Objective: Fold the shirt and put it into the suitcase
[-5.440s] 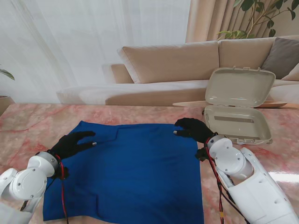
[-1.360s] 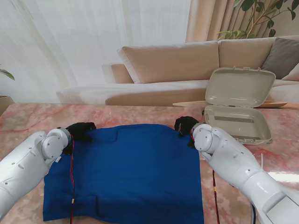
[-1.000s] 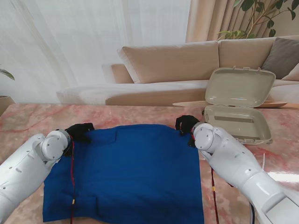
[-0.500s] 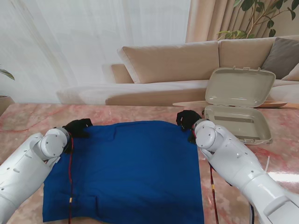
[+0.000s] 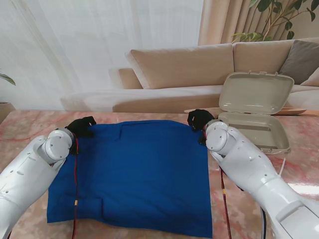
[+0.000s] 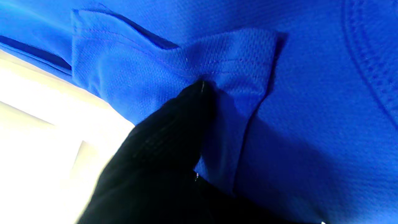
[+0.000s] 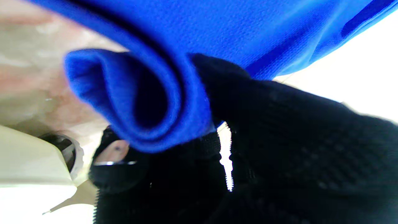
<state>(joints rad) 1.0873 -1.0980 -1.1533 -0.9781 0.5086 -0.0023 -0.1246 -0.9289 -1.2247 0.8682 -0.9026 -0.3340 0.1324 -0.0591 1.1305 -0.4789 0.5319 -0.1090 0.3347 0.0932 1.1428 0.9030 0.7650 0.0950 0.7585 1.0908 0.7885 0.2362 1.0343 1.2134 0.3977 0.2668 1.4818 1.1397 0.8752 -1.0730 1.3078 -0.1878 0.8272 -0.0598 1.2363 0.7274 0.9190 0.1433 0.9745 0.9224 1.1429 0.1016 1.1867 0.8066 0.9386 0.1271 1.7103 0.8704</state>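
Gripping: we hold the blue shirt (image 5: 134, 174) by its two far corners, one corner in each hand.
Left hand (image 5: 81, 126): fingers pinched on the shirt's far left corner; our left wrist view shows a black fingertip (image 6: 192, 102) pressed into a bunched fold of the fabric.
Right hand (image 5: 199, 119): fingers closed on the shirt's far right corner; our right wrist view shows the cloth rolled into a loop against the glove.
Shirt: spread over the pink marble table (image 5: 20, 129), its near hem lying flat close to us.
Suitcase (image 5: 254, 112): just right of the shirt, lid standing open, shell beside our right hand.
Sofa (image 5: 199, 69): well beyond the shirt's far edge.
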